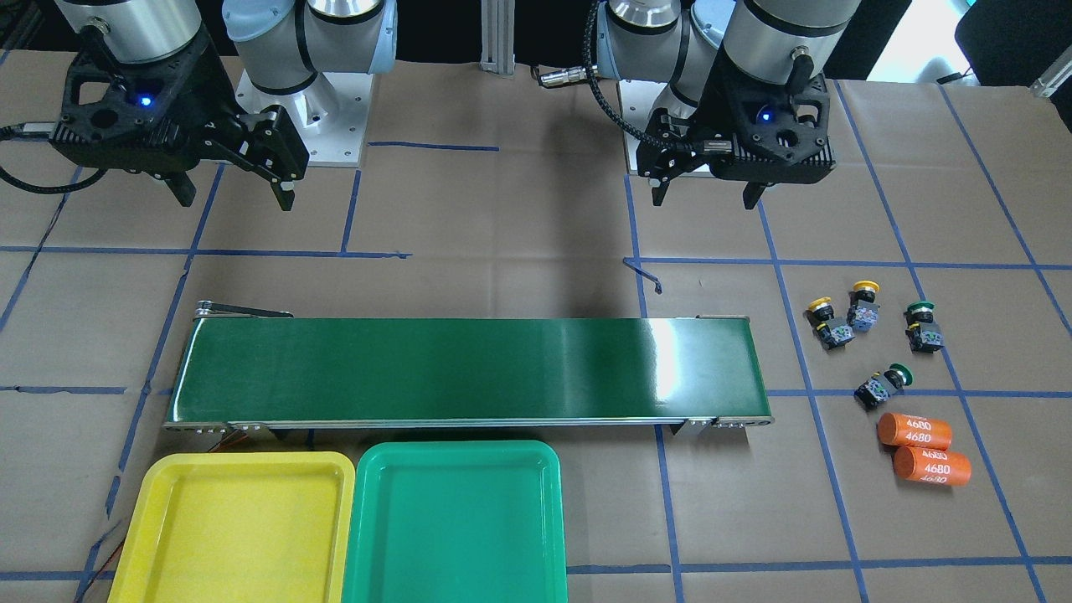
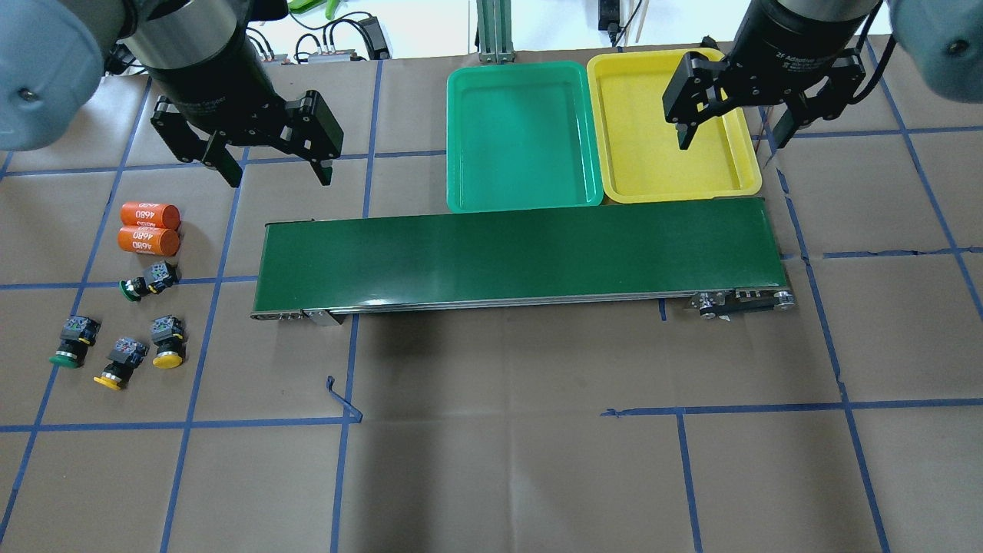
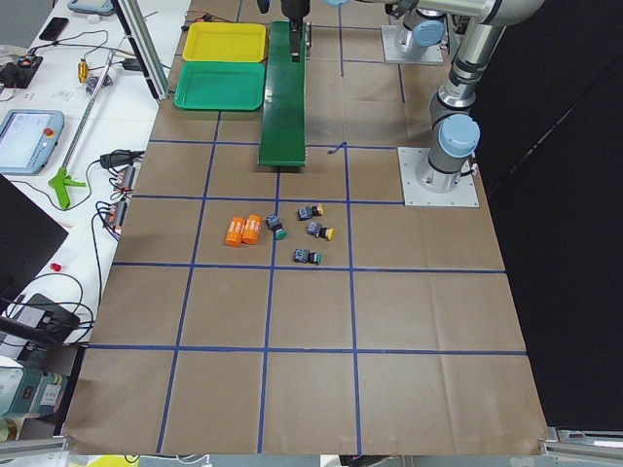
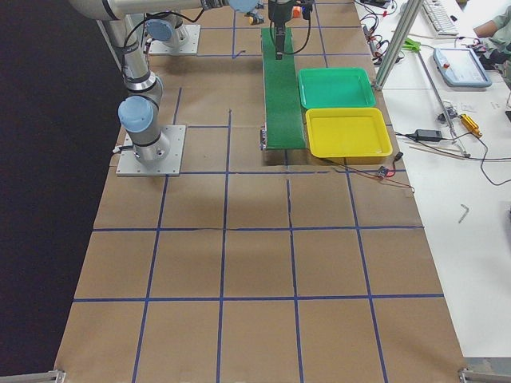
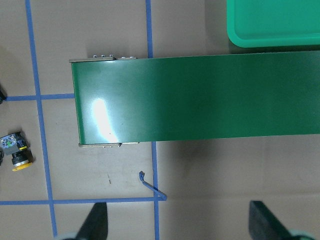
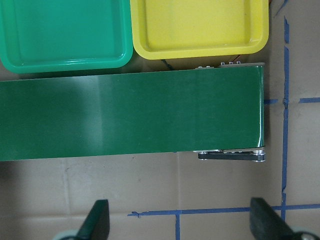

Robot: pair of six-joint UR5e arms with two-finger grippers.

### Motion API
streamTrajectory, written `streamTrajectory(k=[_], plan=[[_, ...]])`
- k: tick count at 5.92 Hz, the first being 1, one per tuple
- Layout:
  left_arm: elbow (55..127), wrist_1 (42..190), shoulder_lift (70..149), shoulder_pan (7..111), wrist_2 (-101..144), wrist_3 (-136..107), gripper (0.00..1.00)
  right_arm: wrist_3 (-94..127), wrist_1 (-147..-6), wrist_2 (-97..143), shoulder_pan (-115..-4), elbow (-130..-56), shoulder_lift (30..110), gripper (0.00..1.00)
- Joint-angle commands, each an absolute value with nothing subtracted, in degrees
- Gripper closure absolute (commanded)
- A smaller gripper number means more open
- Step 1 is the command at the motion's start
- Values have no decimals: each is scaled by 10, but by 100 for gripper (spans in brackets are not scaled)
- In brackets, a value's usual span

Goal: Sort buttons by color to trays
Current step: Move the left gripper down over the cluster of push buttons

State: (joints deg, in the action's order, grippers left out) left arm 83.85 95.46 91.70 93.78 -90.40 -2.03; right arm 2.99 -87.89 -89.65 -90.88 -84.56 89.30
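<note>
Four buttons lie on the paper at the table's left end: two green [image 2: 142, 284] [image 2: 73, 340] and two yellow [image 2: 123, 361] [image 2: 165, 342]. The green tray [image 2: 522, 138] and the yellow tray [image 2: 645, 153] sit side by side behind the conveyor, both empty. My left gripper [image 2: 280, 178] is open and empty, high above the table near the conveyor's left end. A yellow button [image 5: 17, 150] shows in its wrist view. My right gripper [image 2: 729, 142] is open and empty, above the conveyor's right part.
A long dark-green conveyor belt [image 2: 514, 253] runs across the middle of the table. Two orange cylinders printed "4680" [image 2: 150, 228] lie just behind the buttons. Brown paper with blue tape lines covers the table.
</note>
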Motion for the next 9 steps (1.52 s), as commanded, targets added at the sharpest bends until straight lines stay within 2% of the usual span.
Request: streamTrajectory(k=[1, 5, 7, 9], plan=[[837, 957, 911, 929, -909, -17, 2, 30, -879, -896, -909, -846, 893, 0], [829, 962, 905, 871, -910, 60, 2, 30, -879, -896, -910, -846, 893, 0], [845, 959, 909, 743, -910, 78, 2, 30, -879, -896, -909, -846, 893, 0], [915, 955, 902, 702, -1007, 76, 6, 30, -879, -896, -910, -846, 893, 0]])
